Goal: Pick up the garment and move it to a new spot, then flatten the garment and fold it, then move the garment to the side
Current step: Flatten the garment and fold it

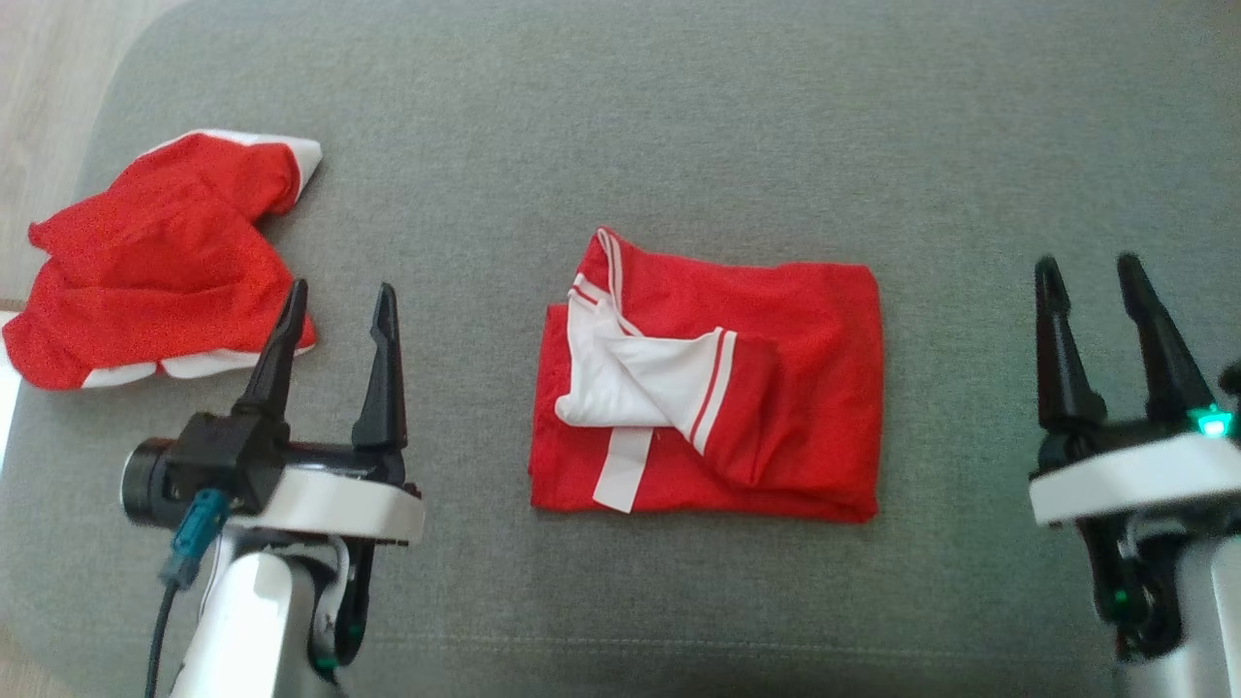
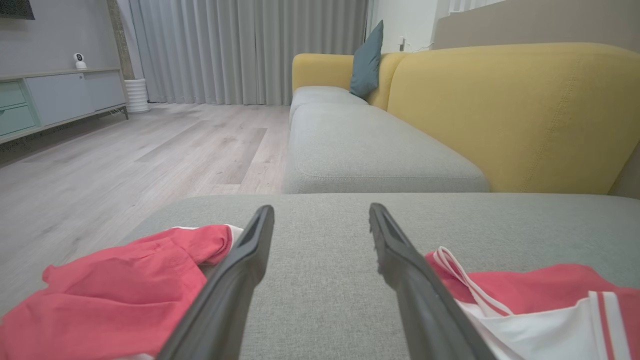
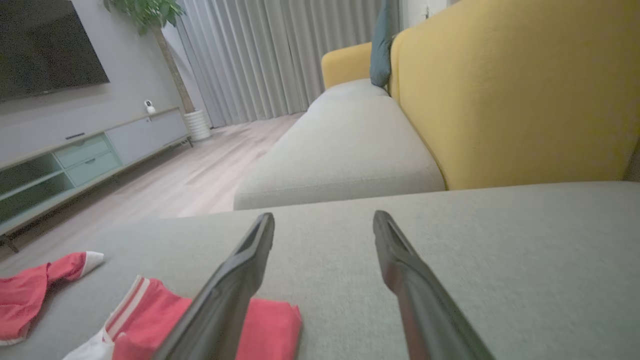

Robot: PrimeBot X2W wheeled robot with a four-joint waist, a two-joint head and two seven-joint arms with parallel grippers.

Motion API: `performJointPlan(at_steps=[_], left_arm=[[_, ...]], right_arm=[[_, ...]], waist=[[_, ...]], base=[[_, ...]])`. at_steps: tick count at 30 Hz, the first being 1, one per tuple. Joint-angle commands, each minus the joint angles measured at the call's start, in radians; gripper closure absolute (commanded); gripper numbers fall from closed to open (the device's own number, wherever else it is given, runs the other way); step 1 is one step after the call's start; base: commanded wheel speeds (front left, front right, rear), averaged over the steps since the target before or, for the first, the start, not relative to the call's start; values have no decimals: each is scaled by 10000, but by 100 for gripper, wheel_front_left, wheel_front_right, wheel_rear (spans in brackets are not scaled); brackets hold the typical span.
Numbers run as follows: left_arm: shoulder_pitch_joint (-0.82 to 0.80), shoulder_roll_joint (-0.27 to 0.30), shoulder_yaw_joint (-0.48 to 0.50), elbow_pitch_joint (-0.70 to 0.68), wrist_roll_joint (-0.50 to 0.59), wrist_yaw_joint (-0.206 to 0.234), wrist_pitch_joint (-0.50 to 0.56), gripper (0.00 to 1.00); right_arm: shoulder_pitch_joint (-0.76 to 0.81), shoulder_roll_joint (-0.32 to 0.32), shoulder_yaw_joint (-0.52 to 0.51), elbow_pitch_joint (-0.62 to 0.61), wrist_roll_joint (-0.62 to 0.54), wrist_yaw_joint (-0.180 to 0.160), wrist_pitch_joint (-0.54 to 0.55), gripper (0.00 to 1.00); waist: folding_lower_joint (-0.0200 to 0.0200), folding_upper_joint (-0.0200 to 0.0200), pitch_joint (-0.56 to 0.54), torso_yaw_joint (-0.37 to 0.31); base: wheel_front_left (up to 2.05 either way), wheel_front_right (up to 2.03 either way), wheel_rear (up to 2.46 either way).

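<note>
Fingers of both the left gripper [image 1: 334,310] and right gripper [image 1: 1091,281] stand apart, empty, so sliding the folded garment [image 1: 708,388] sideways wants a low pinch through every layer.

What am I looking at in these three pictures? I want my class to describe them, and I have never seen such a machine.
This is a two-armed robot working over a grey fabric sofa cushion. One picture looks down from its head; the other two come from cameras on each wrist, looking along that arm's two dark fingers. The left claw and the right claw both stand open and hold nothing. Between them lies a folded red garment with white striped trim. A second, crumpled red and white garment lies at the cushion's left end. The wrist pictures also show a yellow sofa back, grey curtains and a pale wooden floor.
</note>
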Motion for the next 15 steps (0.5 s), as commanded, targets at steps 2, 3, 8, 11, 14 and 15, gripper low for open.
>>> performJointPlan(at_steps=[2,3,8,11,14,15], left_arm=[[-25,238,414,-265,5,35,-51,0],[4,267,427,-246,-2,37,-51,0],[131,351,446,-195,-62,58,-51,0],[173,381,444,-193,-79,89,-46,0],[182,396,403,-211,-81,104,-37,0],[180,404,392,-218,-81,109,-33,0]], right_arm=[[143,-79,79,-649,-148,39,171,0],[309,-86,54,-787,-190,39,260,0],[867,24,98,-1286,-278,39,600,0],[950,90,124,-1351,-261,39,665,0],[985,111,127,-1357,-268,39,711,0],[989,94,140,-1349,-290,39,739,0]], waist=[[0,-1,-98,-119],[0,-1,-122,-154],[0,-1,-203,-264],[0,-1,-241,-298],[0,-1,-263,-293],[0,-1,-265,-290]], base=[[0,0,0],[0,0,0],[0,0,0],[0,0,0],[0,0,0],[0,0,0]])
